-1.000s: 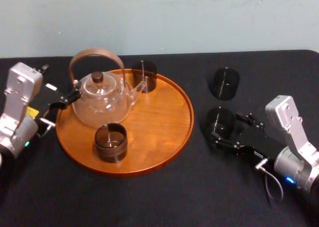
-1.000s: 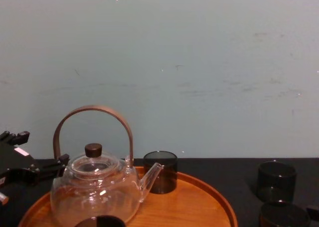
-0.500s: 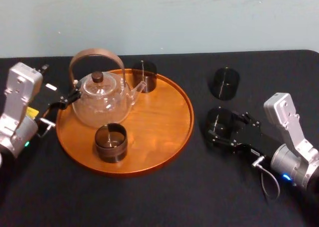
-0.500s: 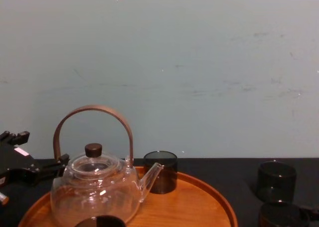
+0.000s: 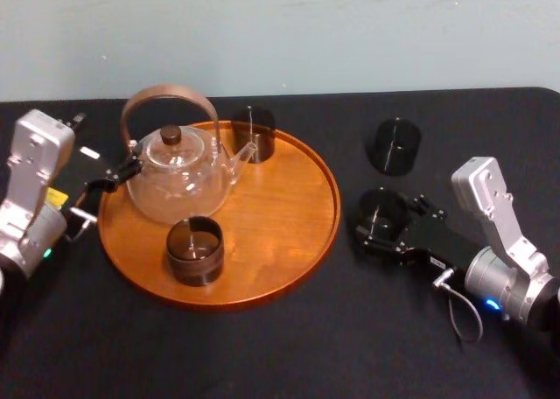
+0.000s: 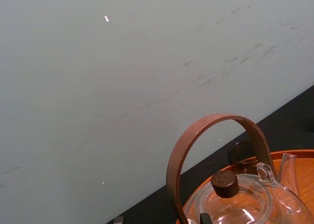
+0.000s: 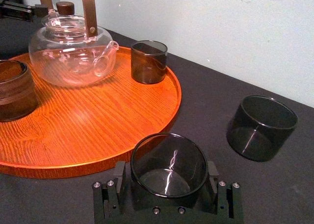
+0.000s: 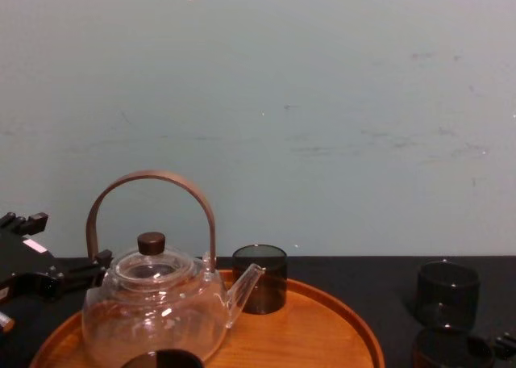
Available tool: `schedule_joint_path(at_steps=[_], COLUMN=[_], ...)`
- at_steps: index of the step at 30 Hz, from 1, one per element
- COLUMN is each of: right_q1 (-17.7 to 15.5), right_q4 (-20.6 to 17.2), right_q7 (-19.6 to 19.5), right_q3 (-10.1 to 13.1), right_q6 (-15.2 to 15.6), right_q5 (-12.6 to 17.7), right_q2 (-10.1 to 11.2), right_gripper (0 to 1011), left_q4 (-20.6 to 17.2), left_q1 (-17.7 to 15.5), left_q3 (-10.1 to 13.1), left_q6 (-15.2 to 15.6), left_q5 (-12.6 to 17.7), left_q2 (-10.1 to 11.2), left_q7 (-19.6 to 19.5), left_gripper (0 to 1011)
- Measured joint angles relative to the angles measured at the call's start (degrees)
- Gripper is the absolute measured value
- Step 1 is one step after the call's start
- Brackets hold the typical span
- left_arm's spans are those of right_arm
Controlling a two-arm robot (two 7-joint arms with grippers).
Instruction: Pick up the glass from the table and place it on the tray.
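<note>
Two dark smoked glasses stand on the black table (image 5: 289, 346), right of the tray. The nearer glass (image 5: 382, 212) (image 7: 169, 164) sits upright between the fingers of my right gripper (image 5: 386, 218) (image 7: 166, 181). That gripper is open, one finger (image 7: 116, 177) on each side of the glass, low over the table. The farther glass (image 5: 393, 145) (image 7: 261, 127) stands free behind it. The round orange-brown tray (image 5: 289, 215) (image 7: 98, 121) lies just left of the gripper. My left gripper (image 5: 105, 182) rests by the tray's left rim, beside the teapot.
On the tray stand a clear glass teapot (image 5: 178, 177) with a brown hoop handle, a dark glass (image 5: 253, 134) at the back and a brown cup (image 5: 194, 250) at the front. The tray's right half is bare. A pale wall (image 8: 322, 102) rises behind the table.
My right gripper has slid forward towards the tray, so the nearer glass now sits deeper between its fingers. The glass and my left arm have not moved.
</note>
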Motion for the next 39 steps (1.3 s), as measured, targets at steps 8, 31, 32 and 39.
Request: schedule_joint_path(at_steps=[8,31,32,39], right_q1=[-0.1,-0.2,-0.1,0.4], right_q4=[0.0,-0.7,-0.9,-3.7], right_q7=[0.0,1.0,1.1,1.5], right_q3=[0.0,0.2,0.2,-0.3], right_q6=[0.0,0.2,0.4,1.7], right_q5=[0.0,1.1,1.1,1.5], right_q2=[0.1,0.4,0.4,1.0], right_gripper=[1002,902,902,902], left_q4=[0.0,0.0,0.0,0.0], left_q1=[0.0,0.0,0.0,0.0], left_q3=[0.0,0.0,0.0,0.0], left_q6=[0.0,0.0,0.0,0.0], left_q5=[0.0,0.0,0.0,0.0], left_q2=[0.0,0.0,0.0,0.0], left_q7=[0.0,0.0,0.0,0.0], left_gripper=[1009,1010,1009,1009])
